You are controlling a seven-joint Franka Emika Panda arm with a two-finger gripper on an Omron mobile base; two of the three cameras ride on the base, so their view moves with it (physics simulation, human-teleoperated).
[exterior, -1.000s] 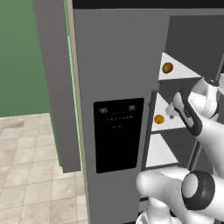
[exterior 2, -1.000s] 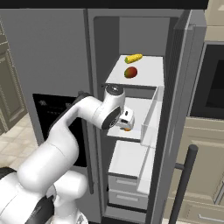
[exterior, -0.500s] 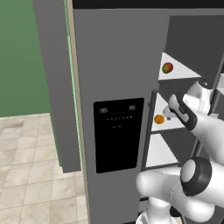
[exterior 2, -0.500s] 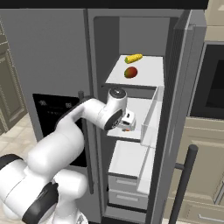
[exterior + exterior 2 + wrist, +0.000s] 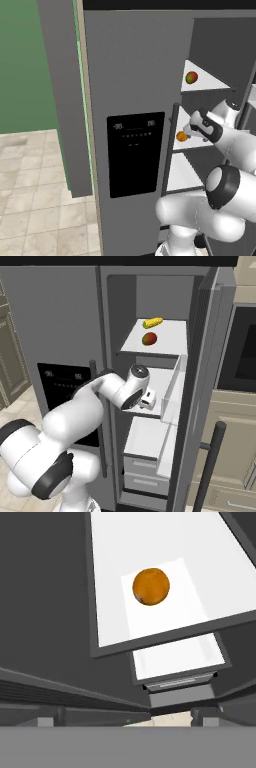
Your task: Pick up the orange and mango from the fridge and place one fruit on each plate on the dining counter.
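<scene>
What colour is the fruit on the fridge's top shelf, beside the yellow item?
The mango is red blending to green, clearest in the right base view.

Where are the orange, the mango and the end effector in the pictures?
orange (image 5: pixel 151 586), hand view, middle of the fruit.
mango (image 5: pixel 149 338), right base view, middle of the fruit on the upper shelf.
end effector (image 5: pixel 186 130), left base view, between its fingertips, beside the orange.

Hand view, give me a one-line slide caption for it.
Wrist camera looking down on the orange, alone on a white fridge shelf, drawers below.
</scene>
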